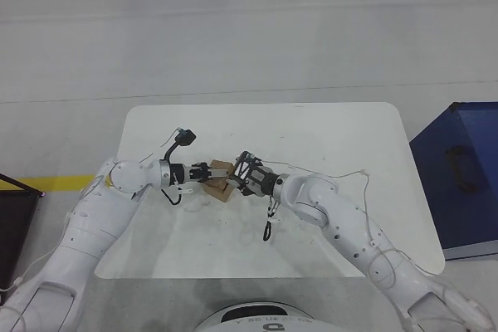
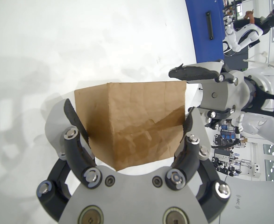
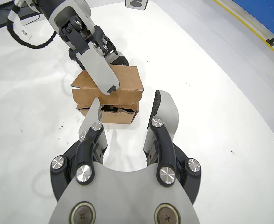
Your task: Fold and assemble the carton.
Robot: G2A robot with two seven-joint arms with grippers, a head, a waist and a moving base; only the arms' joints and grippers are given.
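Cardboard carton (image 2: 137,122) sits between open left gripper's fingers, open end facing spread right gripper (image 3: 127,97).

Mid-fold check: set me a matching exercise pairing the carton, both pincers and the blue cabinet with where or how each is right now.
Things:
1 carton
2 left pincer
3 right pincer
4 blue cabinet

States:
A part open, close to the carton
B brown, on the white table
C off the table, to one side
D fully open, fingers around the carton

Pairs: 1-B, 2-D, 3-A, 4-C
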